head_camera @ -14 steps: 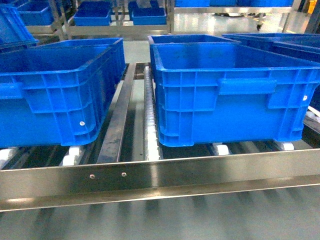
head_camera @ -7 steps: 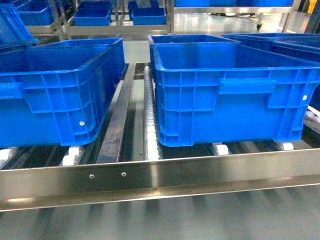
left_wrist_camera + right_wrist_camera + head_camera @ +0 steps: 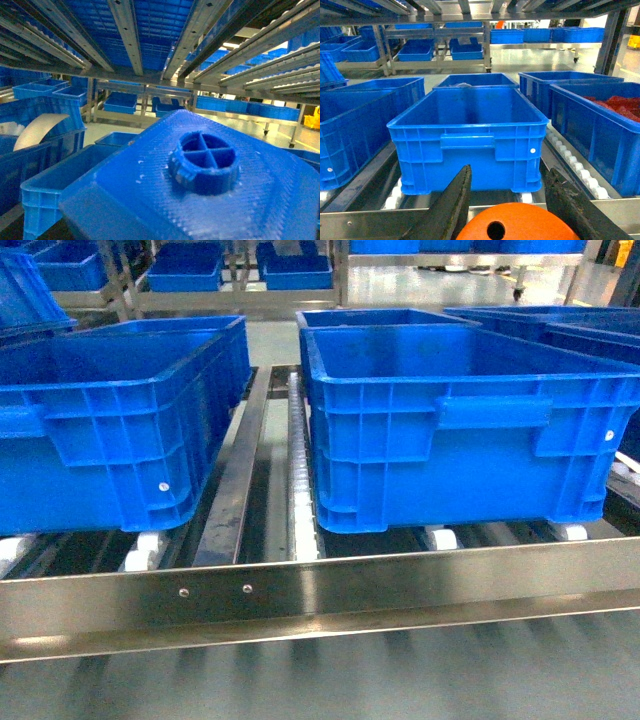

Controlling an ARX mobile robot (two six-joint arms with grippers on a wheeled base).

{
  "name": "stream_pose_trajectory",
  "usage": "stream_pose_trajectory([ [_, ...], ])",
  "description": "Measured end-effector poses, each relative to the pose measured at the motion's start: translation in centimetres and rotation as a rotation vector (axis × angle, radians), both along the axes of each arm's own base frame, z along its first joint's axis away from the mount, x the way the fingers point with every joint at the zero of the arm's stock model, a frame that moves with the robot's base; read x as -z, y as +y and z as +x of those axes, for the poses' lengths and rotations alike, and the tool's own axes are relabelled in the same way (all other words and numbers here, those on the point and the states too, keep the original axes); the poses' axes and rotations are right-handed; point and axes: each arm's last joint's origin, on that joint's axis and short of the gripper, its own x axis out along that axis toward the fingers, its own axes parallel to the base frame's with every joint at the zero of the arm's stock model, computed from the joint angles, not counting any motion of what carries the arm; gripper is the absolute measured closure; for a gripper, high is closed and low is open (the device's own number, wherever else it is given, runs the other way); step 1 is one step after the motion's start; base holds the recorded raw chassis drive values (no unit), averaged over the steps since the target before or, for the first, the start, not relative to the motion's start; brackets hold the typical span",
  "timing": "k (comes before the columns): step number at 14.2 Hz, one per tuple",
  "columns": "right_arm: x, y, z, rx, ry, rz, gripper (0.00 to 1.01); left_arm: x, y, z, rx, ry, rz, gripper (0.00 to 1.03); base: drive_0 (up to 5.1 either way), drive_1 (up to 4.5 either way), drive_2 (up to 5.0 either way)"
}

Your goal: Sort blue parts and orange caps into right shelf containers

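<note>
Right gripper point(image 3: 512, 200) pinches a smooth orange cap point(image 3: 517, 222) before the shelf point(image 3: 300, 590) rail, facing the ribbed blue container point(image 3: 467, 132). Left gripper unseen; textured blue part point(image 3: 200, 180) fills its view.

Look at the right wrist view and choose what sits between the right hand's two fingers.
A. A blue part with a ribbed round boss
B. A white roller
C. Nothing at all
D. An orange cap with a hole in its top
D: an orange cap with a dark hole in its top sits between the dark fingers of the right hand, in front of the blue crate.
</note>
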Motion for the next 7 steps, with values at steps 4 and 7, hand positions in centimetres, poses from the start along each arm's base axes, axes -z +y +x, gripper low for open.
stream_pose_trajectory([
  [4, 0.00, 0.00, 0.00, 0.000, 0.000, 0.000, 0.61, 0.00, 0.00, 0.00, 0.000, 0.000, 0.000, 0.44, 0.0, 0.00, 0.0],
  [7, 0.00, 0.00, 0.00, 0.000, 0.000, 0.000, 0.61, 0.00, 0.00, 0.00, 0.000, 0.000, 0.000, 0.44, 0.0, 0.00, 0.0],
])
